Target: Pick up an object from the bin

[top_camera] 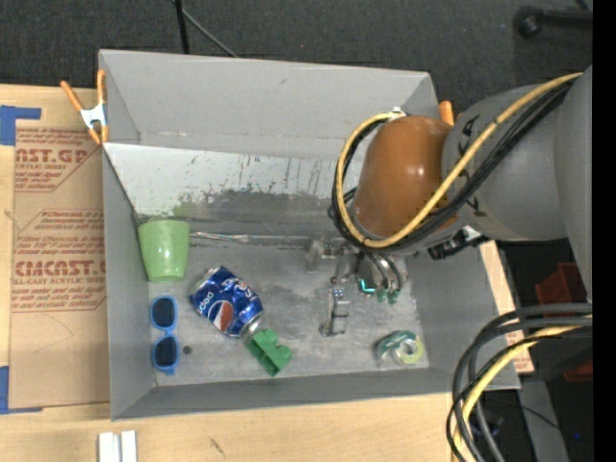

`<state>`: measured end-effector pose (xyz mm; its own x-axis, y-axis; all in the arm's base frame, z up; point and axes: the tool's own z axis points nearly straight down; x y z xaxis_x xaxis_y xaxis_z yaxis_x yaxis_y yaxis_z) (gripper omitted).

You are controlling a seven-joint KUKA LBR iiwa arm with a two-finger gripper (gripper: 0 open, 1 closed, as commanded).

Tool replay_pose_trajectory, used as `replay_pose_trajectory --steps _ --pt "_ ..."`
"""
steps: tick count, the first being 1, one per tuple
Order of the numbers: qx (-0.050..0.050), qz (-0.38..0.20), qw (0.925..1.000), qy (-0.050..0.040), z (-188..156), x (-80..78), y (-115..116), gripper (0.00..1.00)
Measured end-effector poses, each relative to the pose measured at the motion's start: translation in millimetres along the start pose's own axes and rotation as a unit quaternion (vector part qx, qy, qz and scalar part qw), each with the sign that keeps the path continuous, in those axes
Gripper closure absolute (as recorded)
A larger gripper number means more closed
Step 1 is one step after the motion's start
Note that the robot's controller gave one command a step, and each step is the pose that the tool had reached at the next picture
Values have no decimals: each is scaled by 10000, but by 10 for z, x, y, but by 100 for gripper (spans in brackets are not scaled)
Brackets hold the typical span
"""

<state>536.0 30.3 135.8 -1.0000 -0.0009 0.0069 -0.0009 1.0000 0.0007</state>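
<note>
We see the gripper low at the 3 o'clock side of the grey bin, under the arm's orange cover, with bare scuffed floor open toward 9 o'clock. We cannot tell whether the claw is released or clenched. The nearest thing is a pale ring at its 5 o'clock, apart from it. Toward 8 o'clock lie a green cup, blue sunglasses, a crushed blue can and a green block.
</note>
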Motion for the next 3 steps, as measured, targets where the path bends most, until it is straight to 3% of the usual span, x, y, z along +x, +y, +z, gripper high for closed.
replay_pose_trajectory --steps 1,2,3 --pt "10 940 9956 -33 682 -537 -883 0" --pt "14 925 9957 -64 336 -588 -1458 0" --pt "-4 1564 9877 -41 358 -508 -1520 0"
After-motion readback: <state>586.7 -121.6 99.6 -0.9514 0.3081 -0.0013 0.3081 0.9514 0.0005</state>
